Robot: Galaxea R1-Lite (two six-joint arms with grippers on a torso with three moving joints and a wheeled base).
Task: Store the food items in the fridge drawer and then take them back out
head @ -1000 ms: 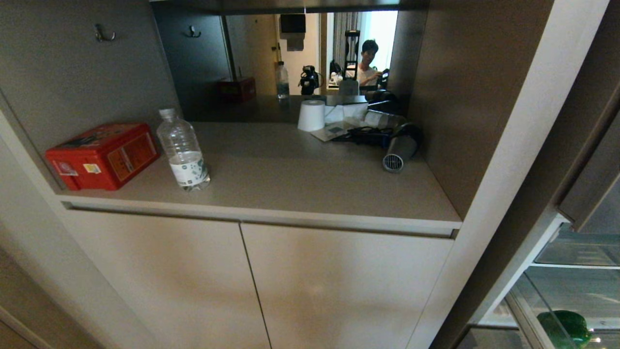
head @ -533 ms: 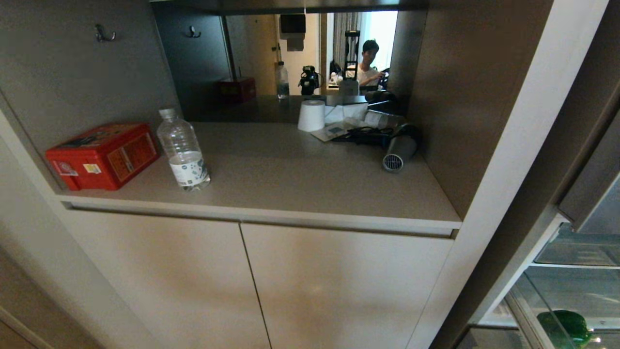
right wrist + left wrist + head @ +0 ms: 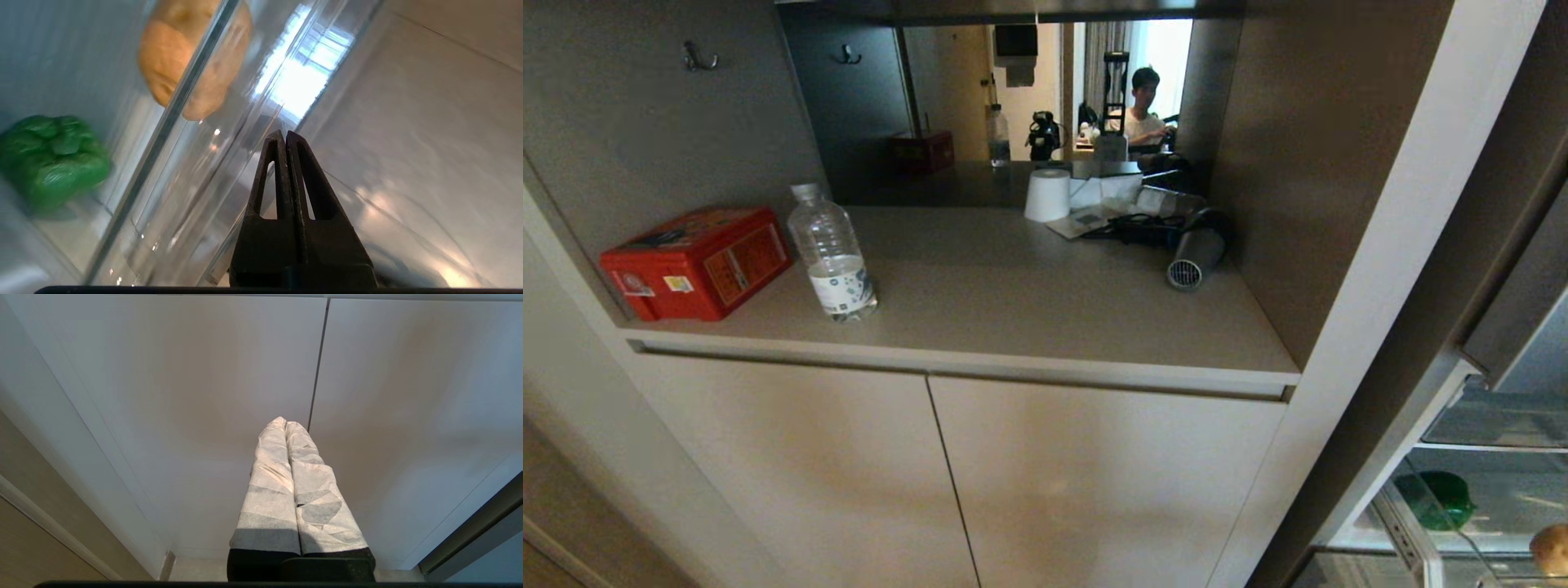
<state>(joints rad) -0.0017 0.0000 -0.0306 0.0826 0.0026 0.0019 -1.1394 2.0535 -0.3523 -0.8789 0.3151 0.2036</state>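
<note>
Right gripper [image 3: 284, 136]: fingers pressed together, holding nothing, tip at the clear front of the fridge drawer [image 3: 229, 179].
Potato [image 3: 192, 61]: beyond the clear plastic, past the fingertips, apart from them.
Bell pepper [image 3: 51, 161]: further along inside, well apart from the gripper, beside the potato.
Left gripper [image 3: 285, 424]: closed, wrapped fingers facing the cabinet doors [image 3: 204, 375].
Counter [image 3: 1013, 286]: water bottle [image 3: 832, 253], red box [image 3: 694, 261], hair dryer [image 3: 1194, 257].
</note>
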